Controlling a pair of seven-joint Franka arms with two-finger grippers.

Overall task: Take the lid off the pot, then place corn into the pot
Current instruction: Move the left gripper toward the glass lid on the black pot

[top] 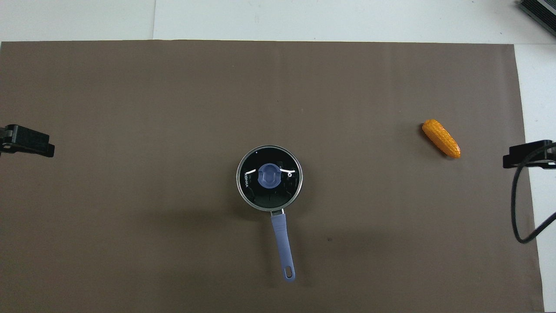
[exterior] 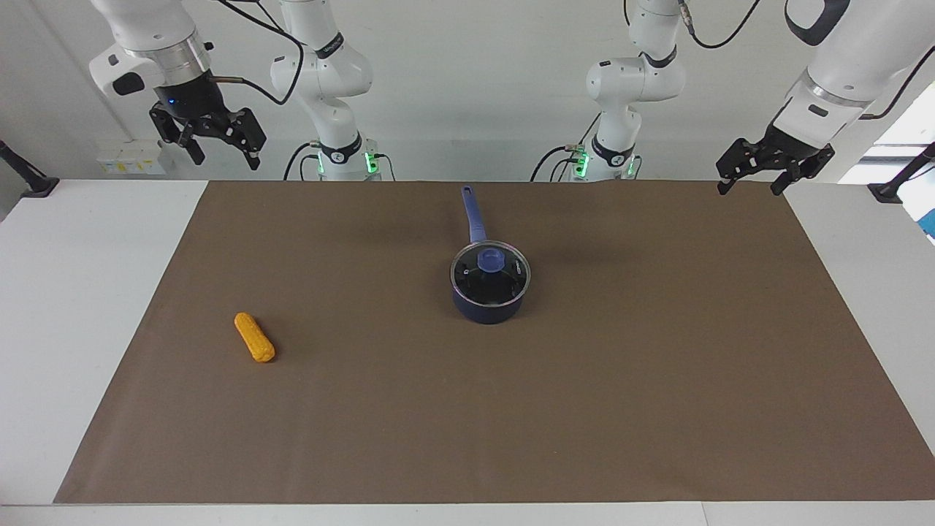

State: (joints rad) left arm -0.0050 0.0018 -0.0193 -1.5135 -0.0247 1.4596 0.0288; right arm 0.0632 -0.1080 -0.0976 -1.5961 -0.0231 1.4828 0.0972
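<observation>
The navy pot [exterior: 488,310] stands mid-table with its long handle [exterior: 473,213] pointing toward the robots. The glass lid [exterior: 490,273] with its blue knob sits on the pot. The overhead view also shows the lid [top: 269,178] and the pot's handle [top: 282,241]. The orange-yellow corn [exterior: 254,337] lies on the mat toward the right arm's end, and also shows in the overhead view [top: 441,138]. My right gripper [exterior: 226,161] is open and raised over the middle of the mat's side edge at its own end. My left gripper [exterior: 749,188] is open and raised over the middle of the mat's side edge at its own end.
A brown mat [exterior: 584,409] covers most of the white table [exterior: 80,292]. A black cable [top: 519,204] hangs by the right gripper. Black clamp mounts [exterior: 29,179] stand at both ends of the table.
</observation>
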